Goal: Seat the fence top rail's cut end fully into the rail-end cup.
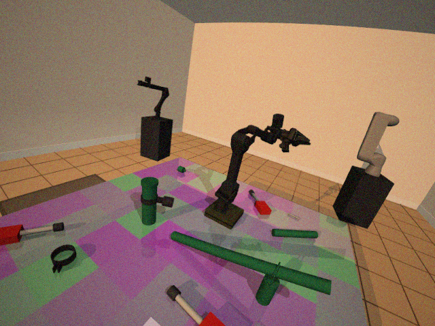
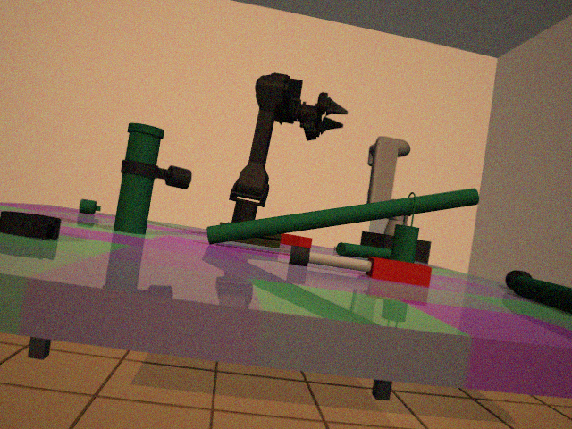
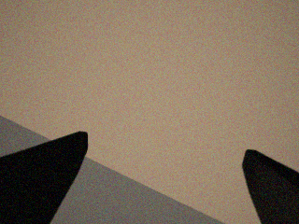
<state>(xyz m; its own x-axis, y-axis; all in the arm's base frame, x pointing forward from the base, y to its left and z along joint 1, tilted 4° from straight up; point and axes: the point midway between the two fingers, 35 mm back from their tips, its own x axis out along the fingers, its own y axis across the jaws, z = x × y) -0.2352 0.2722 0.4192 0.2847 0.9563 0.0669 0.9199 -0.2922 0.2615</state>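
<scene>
The green top rail (image 1: 224, 253) (image 2: 314, 217) slants down toward the big post, its cut end low near the table, apart from the cup. It passes through the wire loop (image 2: 413, 197) of the loop cap on the short green post (image 1: 267, 290) (image 2: 405, 242). The big green post (image 1: 149, 214) (image 2: 133, 200) stands upright. The dark brace band (image 1: 149, 200) (image 2: 138, 168) sits around it, somewhat below the cap (image 1: 149, 181) (image 2: 146, 129). The empty rail-end cup (image 1: 168, 201) (image 2: 179, 177) points toward the rail side. My gripper (image 2: 344, 118) (image 3: 164, 148) is open and empty, high above the rail.
Red-headed mallets (image 1: 262, 207) (image 1: 10, 235) (image 1: 211, 320), a loose black band (image 1: 63, 256) (image 2: 29, 224), a short green tube (image 1: 295, 233) and a small green piece (image 1: 181, 169) (image 2: 88, 206) lie on the table. Other arms on black pedestals (image 1: 156, 138) (image 1: 363, 196) stand beyond it.
</scene>
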